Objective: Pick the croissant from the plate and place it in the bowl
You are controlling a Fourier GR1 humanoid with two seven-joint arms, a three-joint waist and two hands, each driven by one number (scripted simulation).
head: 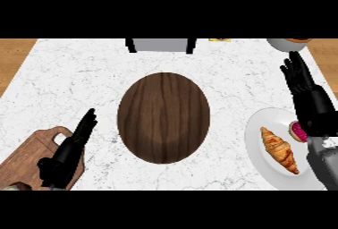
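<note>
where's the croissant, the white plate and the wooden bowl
croissant (280, 150), head view, middle of its body
white plate (259, 134), head view, bare left part
wooden bowl (163, 117), head view, centre of its inside

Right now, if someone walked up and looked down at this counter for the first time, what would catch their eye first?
The big dark wooden bowl at the middle of the white marble counter stands out first. Next comes the golden croissant lying on the white plate at the right, with the right hand open above it. At the lower left, the left hand rests open over a wooden cutting board.
</note>
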